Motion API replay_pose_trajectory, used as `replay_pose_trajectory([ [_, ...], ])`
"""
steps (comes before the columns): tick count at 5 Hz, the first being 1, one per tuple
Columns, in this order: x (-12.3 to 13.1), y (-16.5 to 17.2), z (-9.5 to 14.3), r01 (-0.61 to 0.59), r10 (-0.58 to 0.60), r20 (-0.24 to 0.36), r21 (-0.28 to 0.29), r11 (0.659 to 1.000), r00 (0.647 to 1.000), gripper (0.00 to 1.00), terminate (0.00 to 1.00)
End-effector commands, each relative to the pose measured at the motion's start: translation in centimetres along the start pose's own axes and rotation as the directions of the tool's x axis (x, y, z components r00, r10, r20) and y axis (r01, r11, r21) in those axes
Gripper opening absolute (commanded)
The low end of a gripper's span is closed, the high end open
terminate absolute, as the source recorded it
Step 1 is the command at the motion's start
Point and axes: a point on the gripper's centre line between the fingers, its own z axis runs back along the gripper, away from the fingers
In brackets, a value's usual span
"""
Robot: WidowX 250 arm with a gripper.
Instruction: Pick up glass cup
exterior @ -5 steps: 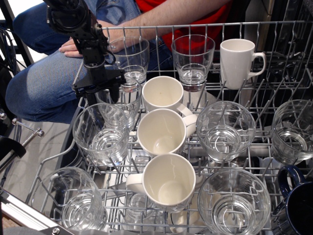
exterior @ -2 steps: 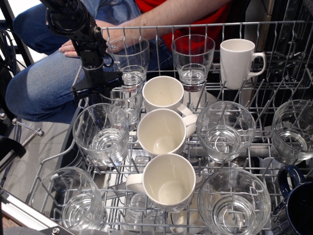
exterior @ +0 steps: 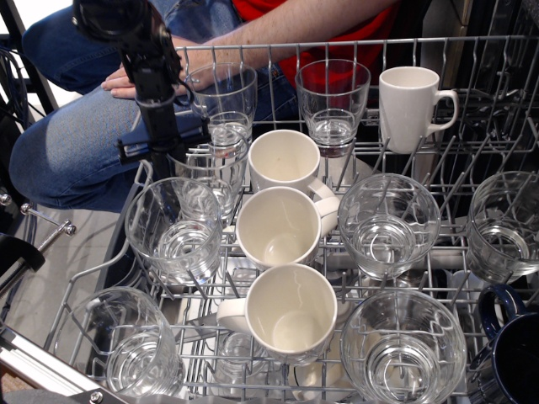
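Note:
The glass cup (exterior: pixel 216 175) is a clear tumbler in the second row at the left of the wire dish rack (exterior: pixel 472 40), just left of a white mug (exterior: pixel 282 160). My black gripper (exterior: pixel 178 158) comes down from the upper left and sits at the cup's left rim. Its fingers appear closed on the cup's wall. The clear glass and the arm hide the fingertips. The cup's lower part is hidden behind another glass (exterior: pixel 175 227) in front of it.
Several more clear glasses stand in the rack, e.g. (exterior: pixel 226 93), (exterior: pixel 332 97), (exterior: pixel 389 220), (exterior: pixel 402 345). White mugs (exterior: pixel 278 227), (exterior: pixel 290 307), (exterior: pixel 408 105) fill the middle and back. A dark blue mug (exterior: pixel 514 353) is at the front right. A seated person (exterior: pixel 76 143) is behind the rack.
My gripper has moved up a little, and the glass cup at its fingers seems to have risen slightly with it. The white mug beside it has shifted slightly right; the other glasses and mugs have not moved.

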Motion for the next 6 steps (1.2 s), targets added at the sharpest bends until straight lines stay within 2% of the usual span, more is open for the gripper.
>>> replay_pose_trajectory([
  [1, 1.6, -0.5, 8.6, 0.072, -0.037, 0.244, -0.136, 0.988, 0.969, 0.00, 0.00],
  [3, 2.5, -0.9, 12.6, 0.072, -0.045, 0.266, -0.093, 0.993, 0.963, 0.00, 0.00],
  [5, 3.6, 0.3, 14.6, 0.097, -0.077, 0.247, -0.072, 0.993, 0.966, 0.00, 0.00],
  [6, 3.4, 0.9, 14.8, 0.135, -0.117, 0.251, -0.055, 0.989, 0.961, 0.00, 1.00],
])
